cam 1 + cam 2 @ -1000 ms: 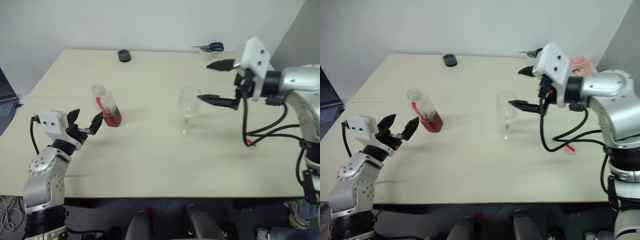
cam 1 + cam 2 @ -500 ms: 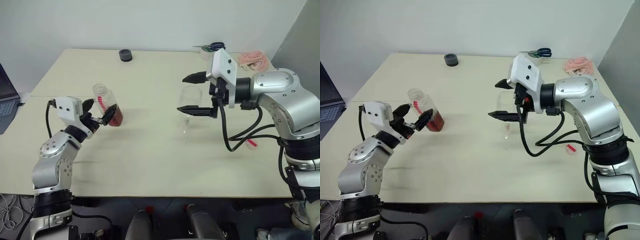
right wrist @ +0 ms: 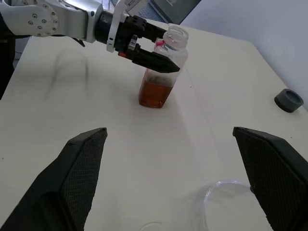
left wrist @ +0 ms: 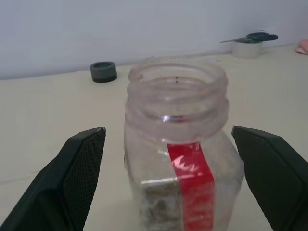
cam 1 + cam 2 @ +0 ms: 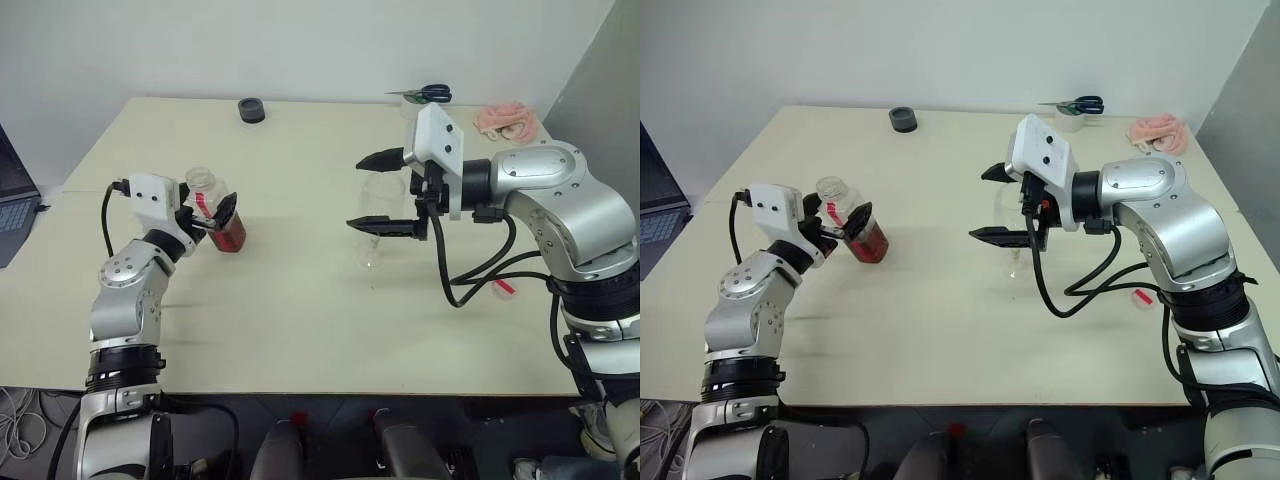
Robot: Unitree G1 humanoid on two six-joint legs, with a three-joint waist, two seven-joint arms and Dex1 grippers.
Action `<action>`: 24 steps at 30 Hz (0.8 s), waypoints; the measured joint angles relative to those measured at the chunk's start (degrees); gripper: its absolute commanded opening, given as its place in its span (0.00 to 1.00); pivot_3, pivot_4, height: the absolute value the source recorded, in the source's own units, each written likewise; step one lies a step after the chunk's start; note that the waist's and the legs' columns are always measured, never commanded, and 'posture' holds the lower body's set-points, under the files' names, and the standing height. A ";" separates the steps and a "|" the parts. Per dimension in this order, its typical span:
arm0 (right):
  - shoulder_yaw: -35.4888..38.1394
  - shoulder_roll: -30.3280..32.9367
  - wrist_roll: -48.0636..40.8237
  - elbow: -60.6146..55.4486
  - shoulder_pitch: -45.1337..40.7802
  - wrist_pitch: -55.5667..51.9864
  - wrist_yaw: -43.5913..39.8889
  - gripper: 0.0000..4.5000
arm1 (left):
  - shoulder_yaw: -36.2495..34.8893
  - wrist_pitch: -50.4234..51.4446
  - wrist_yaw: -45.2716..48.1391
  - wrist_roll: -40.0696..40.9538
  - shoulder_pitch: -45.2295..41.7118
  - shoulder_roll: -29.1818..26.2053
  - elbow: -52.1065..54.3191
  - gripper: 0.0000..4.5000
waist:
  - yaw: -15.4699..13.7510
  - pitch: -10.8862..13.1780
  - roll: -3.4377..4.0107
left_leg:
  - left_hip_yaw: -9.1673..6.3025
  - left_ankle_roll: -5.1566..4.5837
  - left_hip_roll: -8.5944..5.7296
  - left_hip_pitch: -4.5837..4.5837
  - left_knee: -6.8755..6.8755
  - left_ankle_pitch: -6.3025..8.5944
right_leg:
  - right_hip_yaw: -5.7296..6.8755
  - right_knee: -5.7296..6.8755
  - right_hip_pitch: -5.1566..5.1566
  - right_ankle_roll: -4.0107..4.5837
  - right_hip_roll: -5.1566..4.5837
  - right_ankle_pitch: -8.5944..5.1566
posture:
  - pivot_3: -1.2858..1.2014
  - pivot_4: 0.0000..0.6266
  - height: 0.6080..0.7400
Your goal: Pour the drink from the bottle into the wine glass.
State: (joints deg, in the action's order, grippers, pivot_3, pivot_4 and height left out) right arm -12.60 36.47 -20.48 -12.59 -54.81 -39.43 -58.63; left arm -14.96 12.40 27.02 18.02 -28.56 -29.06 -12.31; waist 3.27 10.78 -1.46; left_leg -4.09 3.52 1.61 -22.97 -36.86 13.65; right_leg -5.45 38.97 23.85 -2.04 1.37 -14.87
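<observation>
Your left gripper [image 5: 205,213] has its two black fingers spread wide and now straddles the small clear squarish plastic bottle [image 5: 213,213] with the red-and-white label strip; a second ago it sat short of the bottle, nearer the table's front edge, so it has closed the gap and the fingers flank the bottle body on both sides, no contact that I can confirm. The bottle stands upright, cap off, mouth open, on the left part of the pale beige table [image 5: 300,300], with the brownish-amber drink [image 5: 226,238] pooled low in it. That means the grasp is set up but not made; you'd judge the next call is to squeeze on the body below the neck, keeping it upright so nothing slops. Moving right: the clear colourless stemmed wine glass [image 5: 374,215] stands upright mid-table, empty as far as I can tell. Your right gripper [image 5: 378,192] is also splayed open, holding nothing, and has swung in from the right over the last second, so its fingers now bracket the glass bowl, one behind, one in front; touching or not, can't tell. Likely it's there to steady the glass. Risk: a nudge tips it. Far edge: a dark round cap [image 5: 250,110], blue-handled scissors [image 5: 428,94] on a white tape roll [image 5: 414,108], a pink cloth [image 5: 506,118]. Pouring not started.
</observation>
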 measured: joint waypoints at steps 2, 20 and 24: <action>0.00 -0.03 0.23 0.00 0.01 0.04 0.06 1.00 | 0.09 -0.46 0.04 -0.20 -0.27 0.25 -0.63 0.86 | 0.00 0.00 0.00 | 0.00 0.00 0.00 0.00 0.01 0.00 | 0.00 0.00 0.00 0.04 0.00 0.03 | 0.52 0.24 1.00; 27.39 3.44 -12.74 -4.41 9.38 -6.49 8.07 1.00 | 2.21 -0.65 6.99 -2.96 -9.42 -10.65 -0.27 0.48 | -1.91 0.18 -0.31 | -0.40 0.01 -0.13 -0.56 -0.09 -0.01 | 0.51 -0.10 0.23 0.13 -0.14 0.08 | 0.52 0.24 1.00; 34.05 6.19 -15.25 -10.96 26.32 -6.52 8.06 1.00 | 9.37 -7.67 10.29 -9.46 -20.66 -11.20 -1.84 0.48 | -3.13 0.14 -0.29 | -0.34 0.01 -0.31 -0.58 -0.07 0.00 | 0.48 -0.14 0.19 0.07 -0.35 0.05 | 0.52 0.24 1.00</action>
State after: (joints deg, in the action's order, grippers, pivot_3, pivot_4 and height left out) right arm 21.45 42.67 -35.74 -23.55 -28.49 -45.96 -50.57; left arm -5.58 4.74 37.30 8.56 -49.22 -40.26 -14.15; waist 0.14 10.93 -1.75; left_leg -4.42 3.53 1.30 -23.56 -36.93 13.64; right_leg -4.98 38.83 24.04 -1.97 1.02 -14.82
